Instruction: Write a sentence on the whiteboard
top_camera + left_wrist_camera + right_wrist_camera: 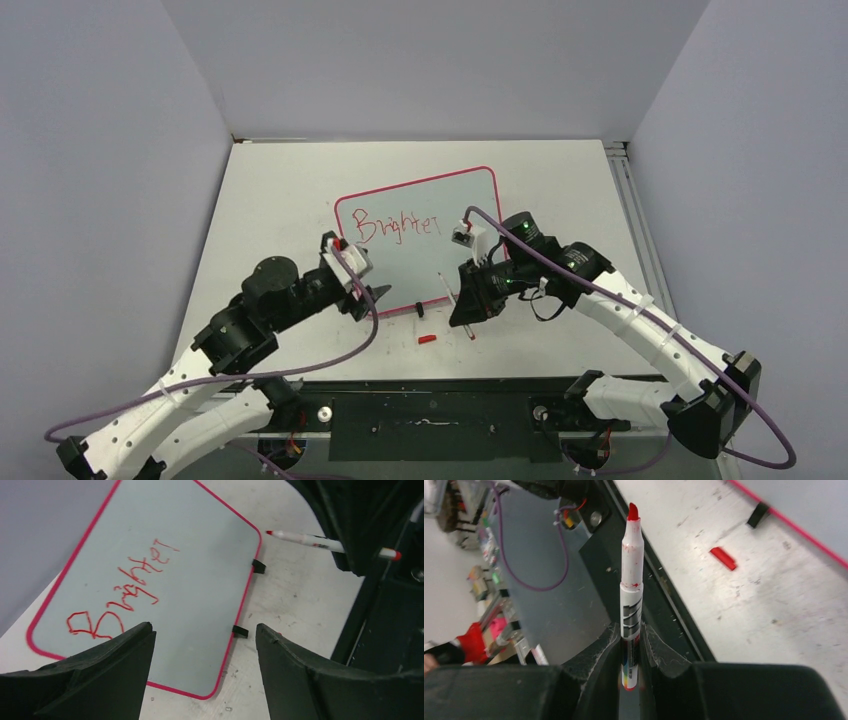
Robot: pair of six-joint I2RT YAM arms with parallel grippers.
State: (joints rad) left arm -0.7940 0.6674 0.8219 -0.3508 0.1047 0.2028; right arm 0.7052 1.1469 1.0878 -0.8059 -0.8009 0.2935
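The whiteboard [450, 195] [200, 555] lies flat on the table, pink-framed with black feet; a corner of it shows in the right wrist view [819, 505]. The sentence [397, 226] [125, 585] reads "Brighter" in red. My right gripper [468, 310] [630, 630] is shut on an uncapped red marker [444, 285] [310, 540] [630, 580]. It holds the marker in front of the board's near edge, with the red tip lifted off the board face. My left gripper [372, 295] [204, 630] is open and empty over the board's near-left corner.
The marker's red cap [428, 340] [723, 558] lies on the table just in front of the board. A black mounting plate [430, 410] runs along the near edge between the arm bases. Grey walls close in the table on three sides.
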